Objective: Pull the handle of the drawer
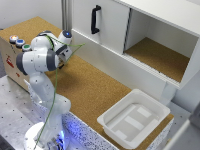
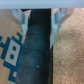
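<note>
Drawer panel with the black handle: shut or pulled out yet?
Shut. The drawer front sits flush with the cabinet, no gap showing. The handle is untouched; the gripper is partly closed, away from it.

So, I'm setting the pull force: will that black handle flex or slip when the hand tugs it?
The handle looks like a rigid bar fixed at both ends to the drawer, so probably stiff. Its smooth, slim surface might slip in a loose grasp. The hand is partly closed, away from it.
</note>
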`<move>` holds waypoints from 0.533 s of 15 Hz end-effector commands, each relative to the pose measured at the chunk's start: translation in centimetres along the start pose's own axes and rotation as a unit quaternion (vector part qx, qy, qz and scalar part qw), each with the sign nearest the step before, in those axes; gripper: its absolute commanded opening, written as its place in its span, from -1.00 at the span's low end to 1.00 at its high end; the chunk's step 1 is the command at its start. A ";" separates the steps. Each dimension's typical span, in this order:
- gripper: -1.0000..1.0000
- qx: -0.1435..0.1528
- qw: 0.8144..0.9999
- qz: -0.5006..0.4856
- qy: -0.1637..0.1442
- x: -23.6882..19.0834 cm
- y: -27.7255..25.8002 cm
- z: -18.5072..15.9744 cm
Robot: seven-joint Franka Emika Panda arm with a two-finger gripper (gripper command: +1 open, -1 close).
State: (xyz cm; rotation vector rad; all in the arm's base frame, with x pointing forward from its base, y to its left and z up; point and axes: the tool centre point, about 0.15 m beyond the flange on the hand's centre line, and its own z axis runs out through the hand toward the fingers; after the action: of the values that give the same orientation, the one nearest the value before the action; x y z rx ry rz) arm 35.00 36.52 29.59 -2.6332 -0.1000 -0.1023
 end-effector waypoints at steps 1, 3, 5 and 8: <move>-1.00 0.027 1.000 0.001 -0.008 -0.3 1.0 0.4; -1.00 0.029 1.000 0.007 -0.005 -0.5 1.7 0.2; -1.00 0.027 1.000 0.010 -0.001 -0.8 2.6 -0.4; -1.00 0.022 1.000 0.015 -0.002 -1.4 4.5 -1.2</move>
State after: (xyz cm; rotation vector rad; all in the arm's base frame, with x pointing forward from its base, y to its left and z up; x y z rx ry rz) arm 35.10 36.07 29.56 -2.6329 -0.0807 -0.0912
